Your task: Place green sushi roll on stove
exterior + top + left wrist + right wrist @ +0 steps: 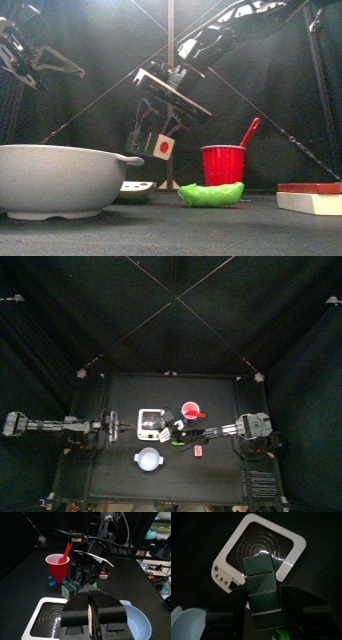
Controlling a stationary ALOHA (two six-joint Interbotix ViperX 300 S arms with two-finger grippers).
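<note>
The green sushi roll (211, 193) is held in my right gripper, and it shows large in the right wrist view (280, 634). The stove (151, 424) is a white block with dark rings on top, left of centre; it also shows in the left wrist view (48, 615) and the right wrist view (258, 548). My right gripper (171, 434) hangs just above the table by the stove's right edge, jaws closed on the green sushi roll. My left gripper (89, 609) is shut and empty at the stove's left side (123, 426).
A red cup (191, 410) with a red stick in it stands behind the stove's right side. A blue-white bowl (148, 460) sits near the front edge. A small red-and-white piece (198, 452) lies to the bowl's right. A small blue piece (52, 583) lies by the cup.
</note>
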